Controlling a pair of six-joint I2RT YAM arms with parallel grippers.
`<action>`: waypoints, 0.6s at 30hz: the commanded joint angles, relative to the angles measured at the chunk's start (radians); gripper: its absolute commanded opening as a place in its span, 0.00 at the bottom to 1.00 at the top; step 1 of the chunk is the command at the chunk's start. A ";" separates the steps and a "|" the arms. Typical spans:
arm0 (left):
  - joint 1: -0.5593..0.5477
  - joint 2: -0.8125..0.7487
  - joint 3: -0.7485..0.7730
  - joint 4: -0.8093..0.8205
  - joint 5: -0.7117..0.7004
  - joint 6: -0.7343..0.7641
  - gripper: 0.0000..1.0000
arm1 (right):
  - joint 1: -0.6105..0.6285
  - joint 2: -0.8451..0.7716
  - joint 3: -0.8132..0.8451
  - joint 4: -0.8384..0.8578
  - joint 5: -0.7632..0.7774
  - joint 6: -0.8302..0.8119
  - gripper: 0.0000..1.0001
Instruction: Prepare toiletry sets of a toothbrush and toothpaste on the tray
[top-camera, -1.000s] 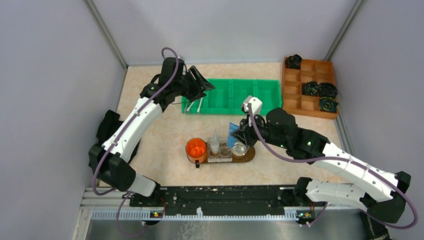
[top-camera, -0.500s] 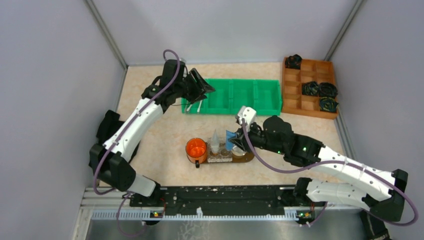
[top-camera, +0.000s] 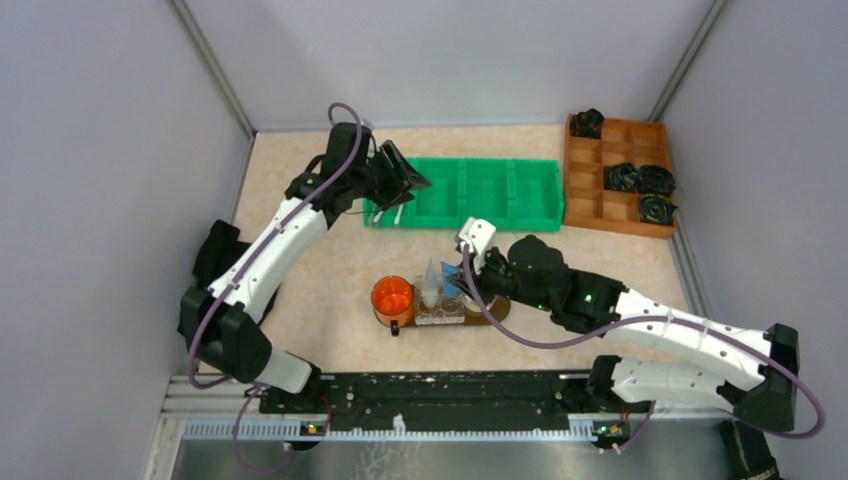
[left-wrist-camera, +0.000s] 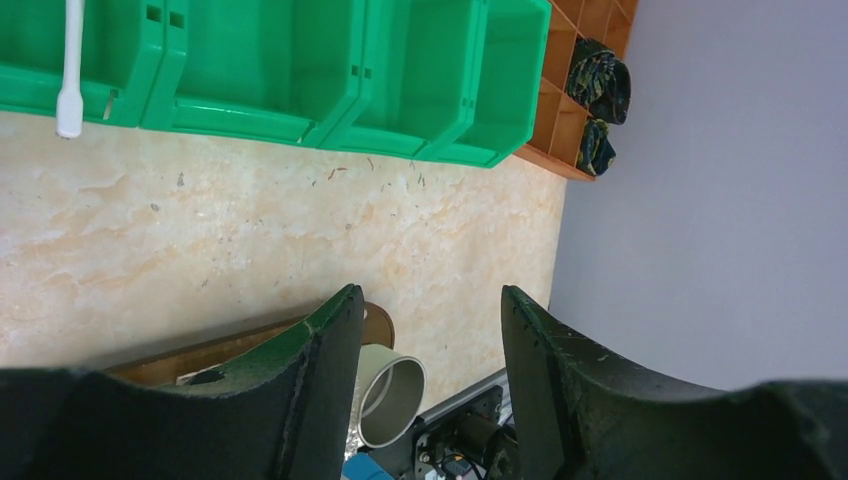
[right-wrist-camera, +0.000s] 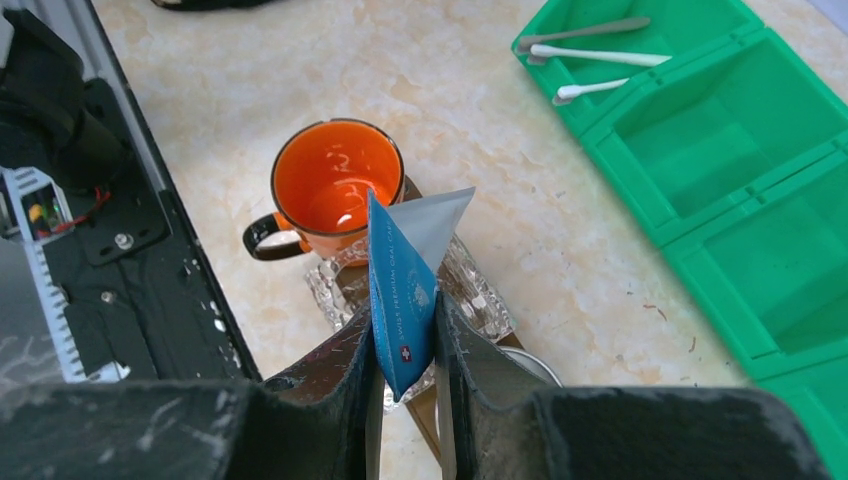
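My right gripper (right-wrist-camera: 403, 318) is shut on a blue toothpaste tube (right-wrist-camera: 400, 290), held upright over the dark wooden tray (top-camera: 497, 312). A white tube (top-camera: 431, 272) stands in a clear glass dish (right-wrist-camera: 475, 295) on that tray, just to the left of the blue one. Slim toothbrushes (right-wrist-camera: 595, 55) lie in the left compartment of the green bin (top-camera: 480, 190). Above that compartment my left gripper (top-camera: 408, 180) hangs open and empty, with one white toothbrush (left-wrist-camera: 70, 70) at the edge of its view.
An orange mug (top-camera: 392, 298) stands on the tray's left end and a metal cup (left-wrist-camera: 395, 395) on its right. An orange-brown compartmented box (top-camera: 620, 175) with dark bundles sits at the back right. Grey walls close in both sides.
My right arm has carried the blue tube leftward over the tray toward the glass dish. The left gripper has barely shifted above the green bin.
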 joint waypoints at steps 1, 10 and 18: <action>0.008 -0.032 -0.020 0.021 0.014 0.018 0.59 | 0.028 0.019 -0.018 0.097 0.049 -0.025 0.12; 0.011 -0.043 -0.035 0.032 0.024 0.022 0.59 | 0.031 0.026 -0.044 0.143 0.093 -0.022 0.12; 0.012 -0.051 -0.046 0.037 0.033 0.023 0.59 | 0.031 0.053 -0.044 0.183 0.098 -0.026 0.12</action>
